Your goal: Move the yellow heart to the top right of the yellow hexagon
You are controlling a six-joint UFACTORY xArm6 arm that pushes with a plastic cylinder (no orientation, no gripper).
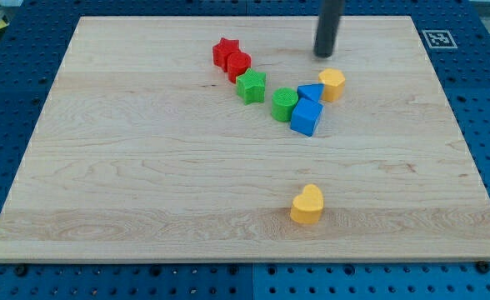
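The yellow heart [307,205] lies alone near the view's bottom, right of centre. The yellow hexagon [332,84] sits in the upper part of the board, touching a blue block. My tip [324,55] stands on the board just above the yellow hexagon, slightly to its left, with a small gap. The rod rises out of the view's top. The heart is far below the tip.
A chain of blocks runs left from the hexagon: a blue triangle-like block [311,92], a blue cube [306,117], a green round block [284,104], a green star [251,86], a red block [238,65] and a red star [225,52]. The wooden board [145,183] lies on a blue pegboard.
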